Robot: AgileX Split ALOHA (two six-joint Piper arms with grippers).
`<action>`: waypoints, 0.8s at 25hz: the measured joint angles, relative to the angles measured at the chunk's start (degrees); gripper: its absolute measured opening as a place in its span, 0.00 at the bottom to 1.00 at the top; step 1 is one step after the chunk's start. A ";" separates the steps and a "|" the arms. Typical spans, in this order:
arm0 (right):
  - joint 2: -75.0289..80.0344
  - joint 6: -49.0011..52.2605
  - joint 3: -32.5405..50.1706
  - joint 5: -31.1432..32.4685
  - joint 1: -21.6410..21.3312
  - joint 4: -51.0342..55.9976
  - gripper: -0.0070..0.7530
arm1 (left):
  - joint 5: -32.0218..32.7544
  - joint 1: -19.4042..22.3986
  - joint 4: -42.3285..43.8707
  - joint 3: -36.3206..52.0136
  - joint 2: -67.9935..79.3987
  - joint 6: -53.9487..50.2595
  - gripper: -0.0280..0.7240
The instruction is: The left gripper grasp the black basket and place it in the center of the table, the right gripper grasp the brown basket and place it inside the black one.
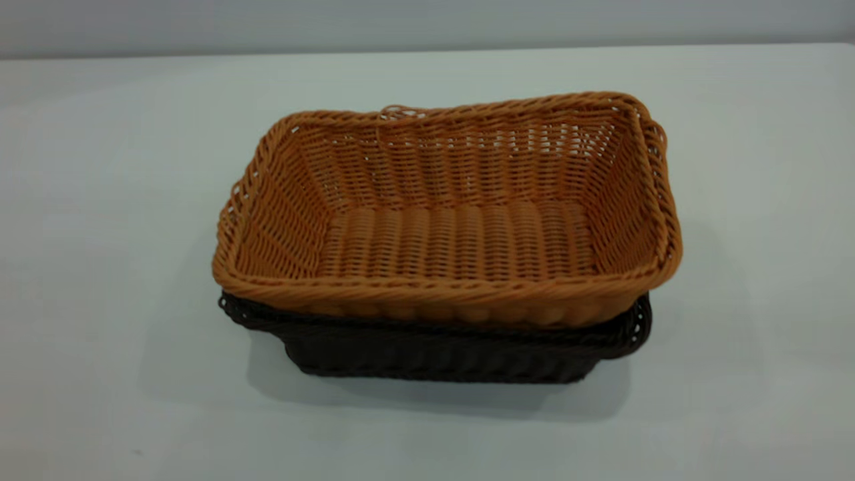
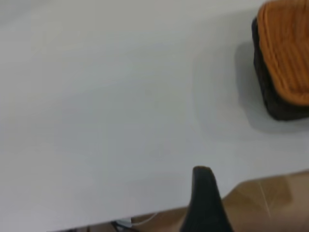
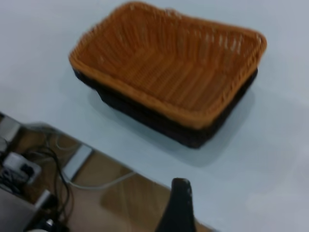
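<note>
Orange-brown basket (image 1: 461, 240) nested inside black basket (image 1: 441, 357), mid-bench (image 1: 100, 267). Left gripper (image 2: 203, 203), right gripper (image 3: 177, 208) at bench edge; jaws mostly open.

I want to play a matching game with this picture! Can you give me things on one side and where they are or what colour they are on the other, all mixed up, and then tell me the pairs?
Things:
1. brown basket
2. black basket
3. table
4. cables

Descriptions:
A. pale grey-white, under both baskets
B. on the floor past the table edge, in the right wrist view
C. nested on top, inside the other basket
D. at the bottom, resting on the table

Pairs: 1-C, 2-D, 3-A, 4-B
</note>
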 joint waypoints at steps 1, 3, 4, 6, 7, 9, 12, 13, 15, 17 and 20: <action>-0.86 0.00 1.28 -0.11 0.00 -0.51 0.79 | 0.00 0.00 0.00 1.87 -1.95 0.00 0.67; -2.27 0.00 3.38 -0.38 0.00 -1.60 0.79 | 0.00 0.00 0.00 4.92 -5.71 0.16 0.67; -2.99 0.00 4.40 -0.38 0.00 -2.23 0.79 | 0.00 0.00 0.00 6.31 -7.15 0.25 0.67; -4.24 0.05 5.79 -0.63 0.00 -3.33 0.79 | 0.00 0.00 0.00 8.54 -10.43 0.35 0.67; -4.93 0.11 6.21 -0.94 0.00 -3.62 0.79 | 0.00 0.00 0.00 9.27 -11.93 0.35 0.67; -6.16 0.17 6.69 -1.25 0.00 -3.96 0.79 | 0.00 0.00 0.00 10.82 -14.44 0.41 0.67; -8.29 0.23 6.74 -1.43 0.00 -4.07 0.79 | 0.00 0.00 0.00 12.99 -17.71 0.41 0.67; -9.06 0.27 6.74 -1.43 0.00 -4.07 0.79 | 0.00 0.00 0.00 13.27 -18.54 0.41 0.67; -10.10 0.27 6.74 -1.47 0.00 -4.13 0.79 | -0.23 0.00 0.00 13.29 -19.75 0.46 0.67; -10.15 0.29 6.74 -1.47 0.00 -4.13 0.79 | -0.24 0.00 0.00 13.43 -20.11 0.46 0.67; -10.15 0.34 6.74 -1.47 0.00 -4.18 0.79 | -0.86 0.00 -0.20 14.48 -20.11 0.46 0.67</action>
